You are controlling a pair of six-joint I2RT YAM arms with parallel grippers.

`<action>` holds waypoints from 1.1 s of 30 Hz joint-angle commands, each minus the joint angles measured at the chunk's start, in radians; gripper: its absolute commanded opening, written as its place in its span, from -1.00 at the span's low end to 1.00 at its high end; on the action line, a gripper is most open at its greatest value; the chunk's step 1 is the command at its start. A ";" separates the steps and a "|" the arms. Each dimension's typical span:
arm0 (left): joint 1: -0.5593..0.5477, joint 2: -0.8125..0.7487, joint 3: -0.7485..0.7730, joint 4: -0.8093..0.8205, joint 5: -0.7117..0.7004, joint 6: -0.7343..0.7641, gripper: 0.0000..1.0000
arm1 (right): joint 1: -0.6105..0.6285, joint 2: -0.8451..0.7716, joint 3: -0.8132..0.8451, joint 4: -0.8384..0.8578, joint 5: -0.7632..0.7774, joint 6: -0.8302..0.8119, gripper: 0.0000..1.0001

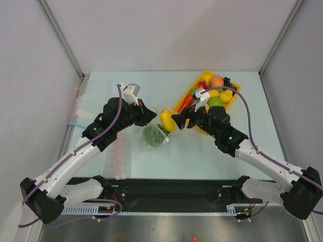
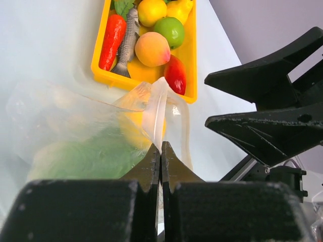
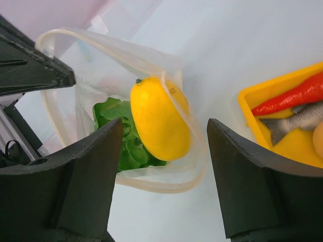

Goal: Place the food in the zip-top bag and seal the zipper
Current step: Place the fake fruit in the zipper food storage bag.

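Holding the zip-top bag [image 3: 108, 65] up by its mouth, the left gripper [image 2: 160, 161] is recorded with jaws pinched shut on the zipper [image 2: 154, 113], while the right gripper [image 1: 176, 120] hangs over the mouth with jaws spread and nothing held. The bag hangs from the left gripper near the yellow tray [image 2: 108, 76], with lettuce [image 3: 118, 126] inside and a yellow fruit [image 3: 159, 118] lodged at the opening. A failed seal is judged the main risk, since the fruit could be rolled out or trapped under the strip and the thin film pulled from the pinch. Whether one lip or both are pinched cannot be told.
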 commanded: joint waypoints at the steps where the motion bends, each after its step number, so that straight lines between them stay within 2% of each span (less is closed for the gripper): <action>1: 0.008 -0.035 -0.001 0.066 -0.042 -0.004 -0.99 | 0.006 0.028 0.088 -0.117 0.092 0.051 0.44; 5: 0.008 -0.045 -0.009 0.069 -0.082 0.004 -1.00 | 0.006 0.093 0.160 -0.239 0.144 0.112 0.40; 17: 0.008 -0.053 -0.006 0.069 -0.100 0.008 -0.99 | 0.008 0.183 0.223 -0.324 0.124 0.109 0.05; 21: 0.008 -0.058 -0.007 0.064 -0.105 0.011 -0.99 | 0.009 0.223 0.243 -0.341 0.107 0.115 -0.44; 23: 0.010 -0.056 -0.010 0.063 -0.103 0.013 -0.99 | 0.011 0.219 0.244 -0.340 0.105 0.115 -0.58; 27: 0.008 -0.048 -0.009 0.060 -0.091 0.013 -0.99 | 0.011 0.200 0.252 -0.344 0.110 0.109 -0.99; 33: 0.008 -0.033 -0.010 0.064 -0.059 0.011 -0.99 | 0.011 0.157 0.264 -0.327 0.092 0.095 -1.00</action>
